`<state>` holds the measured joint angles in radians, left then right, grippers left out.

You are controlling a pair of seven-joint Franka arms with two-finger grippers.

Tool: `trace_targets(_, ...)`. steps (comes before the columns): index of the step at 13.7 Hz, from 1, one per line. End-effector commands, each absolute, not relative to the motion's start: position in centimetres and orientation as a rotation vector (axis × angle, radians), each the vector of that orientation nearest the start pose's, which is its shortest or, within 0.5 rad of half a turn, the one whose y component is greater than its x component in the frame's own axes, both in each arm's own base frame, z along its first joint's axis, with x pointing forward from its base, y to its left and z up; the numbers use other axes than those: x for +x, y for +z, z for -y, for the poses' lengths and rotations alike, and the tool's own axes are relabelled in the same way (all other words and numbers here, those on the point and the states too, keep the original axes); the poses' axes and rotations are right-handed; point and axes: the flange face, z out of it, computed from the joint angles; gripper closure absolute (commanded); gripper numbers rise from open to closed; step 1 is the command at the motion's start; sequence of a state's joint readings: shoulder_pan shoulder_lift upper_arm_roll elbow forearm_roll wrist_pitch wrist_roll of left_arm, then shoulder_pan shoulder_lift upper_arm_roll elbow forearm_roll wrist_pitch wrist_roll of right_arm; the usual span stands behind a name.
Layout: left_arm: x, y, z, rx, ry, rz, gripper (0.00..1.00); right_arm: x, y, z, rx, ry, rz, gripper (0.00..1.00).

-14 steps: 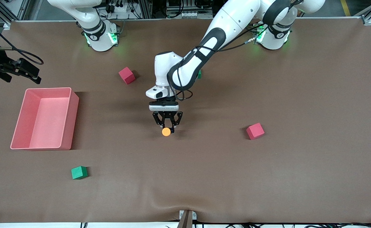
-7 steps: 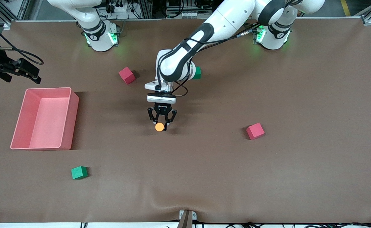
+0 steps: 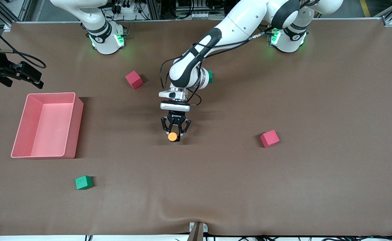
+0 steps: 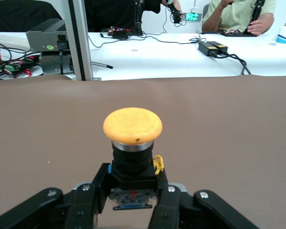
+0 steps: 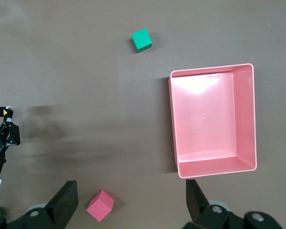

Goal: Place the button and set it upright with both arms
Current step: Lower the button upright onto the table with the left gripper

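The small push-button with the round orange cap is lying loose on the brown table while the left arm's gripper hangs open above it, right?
Not quite. The small push-button with the round orange cap is not loose: the left gripper is shut on its black body, as the left wrist view shows. It is indeed over the brown table.

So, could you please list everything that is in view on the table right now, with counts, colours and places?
button: one, orange cap on black body, held over mid-table.
red cubes: two, one near the right arm's base, one toward the left arm's end.
green cubes: two, one nearest the front camera, one mostly hidden under the left arm.
bin: one, pink, toward the right arm's end.
left gripper: shut on the button.
right gripper: open, waiting above the bin's end of the table.
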<state>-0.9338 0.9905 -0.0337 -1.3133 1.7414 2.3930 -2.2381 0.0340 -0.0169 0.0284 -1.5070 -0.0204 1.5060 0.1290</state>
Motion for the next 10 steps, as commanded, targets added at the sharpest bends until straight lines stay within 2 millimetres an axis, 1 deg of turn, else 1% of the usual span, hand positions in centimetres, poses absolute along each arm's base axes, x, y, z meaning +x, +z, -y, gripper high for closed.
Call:
trace_targets(1,44.1,13.9,61.8,-2.735,-1.819,-0.133,1.0,54.1,66.0,-3.1,-3.162,-0.023,-0.098,0.0)
trace_targets(3,43.9,13.7,61.8,-2.71,-1.829,-0.13,1.0,54.1,66.0,-3.1,-3.162,-0.02,-0.098,0.0)
trace_targets(4,43.5,12.7,61.8,-2.703,-1.819,-0.149,1.0,54.1,66.0,-3.1,-3.163,-0.018,-0.098,0.0)
trace_targets(6,43.6,10.6,61.1,-2.657,-1.81,-0.143,1.0,54.1,66.0,-3.1,-3.163,-0.015,-0.098,0.0)
trace_targets(8,43.0,9.7,61.1,-2.637,-1.82,-0.182,1.0,54.1,65.9,-3.1,-3.163,-0.011,-0.098,0.0)
trace_targets(10,43.0,9.1,61.0,-2.613,-1.827,-0.188,1.0,54.1,65.9,-3.1,-3.163,-0.011,-0.098,0.0)
